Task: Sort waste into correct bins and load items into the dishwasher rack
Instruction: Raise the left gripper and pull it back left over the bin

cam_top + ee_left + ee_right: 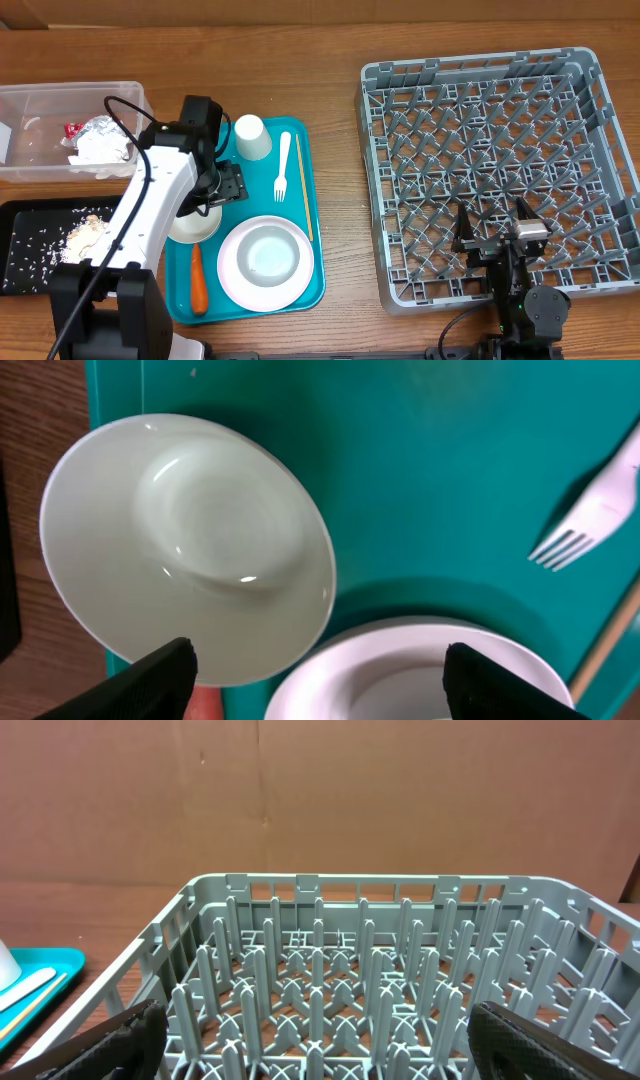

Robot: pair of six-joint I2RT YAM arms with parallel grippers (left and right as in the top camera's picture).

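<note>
Overhead, the waste looked sorted: napkin (100,148) and foil (98,127) lay in the tub (75,88) at far left, and scraps (82,235) in the black tray (20,215) at near left. An orange carrot-like piece (198,280) lay on the teal tray (258,195), not yet binned. Loading, by my reading, had not begun. One bowl (190,545) sat on the teal tray's left side under the left arm. The left fingers (160,680) hung spread just above its rim, pinching nothing. Further right on that tray were the cup (252,136), the plate (232,270) with a second bowl (268,252) on it, and the fork (283,165). At right, the rack (372,180) held nothing. The right fingers (110,1045) stood spread over its near edge, empty.
</note>
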